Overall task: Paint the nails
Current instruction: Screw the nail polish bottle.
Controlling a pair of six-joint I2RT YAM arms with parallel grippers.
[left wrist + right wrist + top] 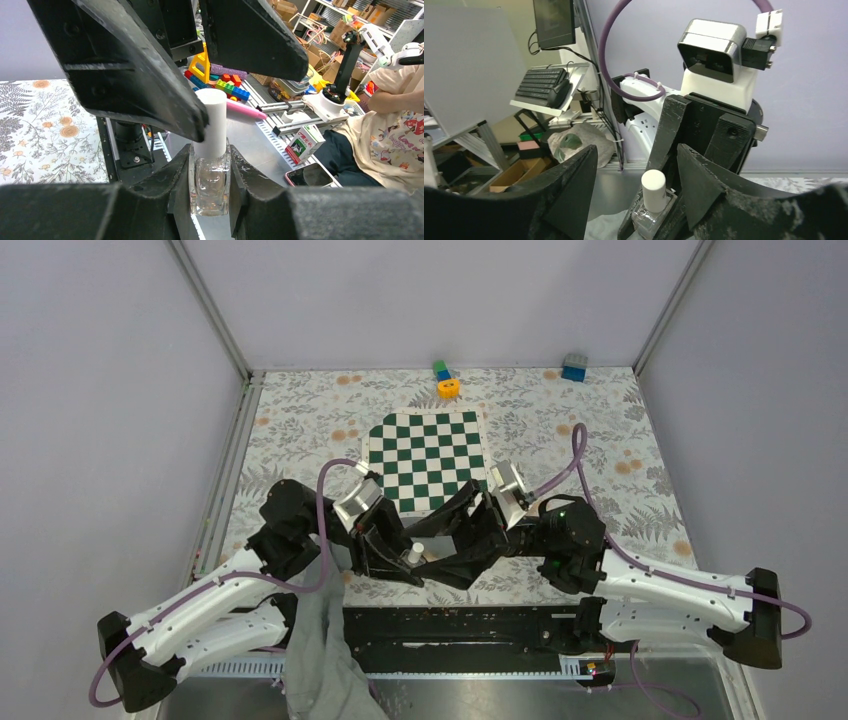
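Note:
My left gripper (210,170) is shut on a clear glass nail polish bottle (210,187) with a white cap (216,125) and holds it upright. My right gripper (636,150) is open, its two black fingers (150,90) on either side of the cap, one close against it. The bottle also shows in the right wrist view (649,217) and its cap in the top view (415,552), between both grippers. A grey sleeve (320,660) lies under the left arm. The hand and its nails are hidden under the arms.
A green and white chessboard mat (428,460) lies just beyond the grippers. An orange ring (448,388), a green and blue block (441,370) and a blue block (574,367) sit at the far edge. A black rail (470,625) runs along the near edge.

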